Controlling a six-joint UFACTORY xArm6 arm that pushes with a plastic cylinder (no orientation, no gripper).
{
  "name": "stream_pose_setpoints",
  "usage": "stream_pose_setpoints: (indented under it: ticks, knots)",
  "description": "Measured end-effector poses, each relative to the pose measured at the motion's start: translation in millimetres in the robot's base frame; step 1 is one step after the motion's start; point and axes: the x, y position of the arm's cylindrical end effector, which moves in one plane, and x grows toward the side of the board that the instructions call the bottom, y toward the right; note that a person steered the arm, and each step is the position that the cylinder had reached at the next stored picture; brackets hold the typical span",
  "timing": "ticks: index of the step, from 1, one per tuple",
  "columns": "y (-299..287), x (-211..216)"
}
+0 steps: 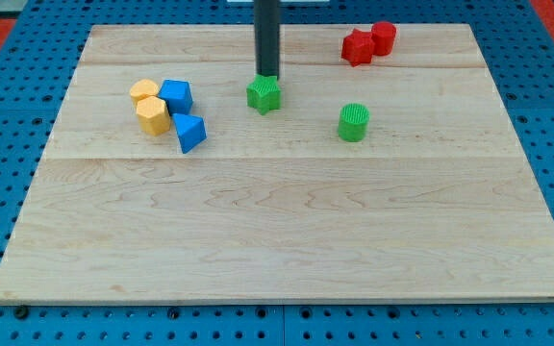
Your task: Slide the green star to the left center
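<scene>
My tip (pixel 267 76) touches the green star (pixel 264 94) from its top side, no fingers on this rod, star sits right of the blue-yellow cluster (pixel 166 111), so push must go leftward.

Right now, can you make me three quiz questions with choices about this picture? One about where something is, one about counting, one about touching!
1. Where is my tip?
A. at the green star's top edge
B. beside the blue blocks
C. at the board's bottom edge

2. How many green blocks are there?
A. one
B. two
C. four

3. Are the two red blocks touching?
A. yes, pressed together
B. no, far apart
C. one is stacked on the other

Answers:
1 A, the rod ends right above the green star.
2 B, the star and a green cylinder.
3 A, the red blocks sit side by side, joined.
</scene>
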Motion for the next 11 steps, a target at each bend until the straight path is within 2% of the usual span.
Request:
stream_pose_setpoints:
  ticks: [1,2,3,4,5,6,7,8,9,10,11]
  knots:
    - [22,0]
    - [21,0]
    - [67,8]
    - [60,34]
    - [28,38]
    - [41,38]
    - [55,68]
    - [32,66]
    - [13,36]
    - [7,-8]
    - [20,-11]
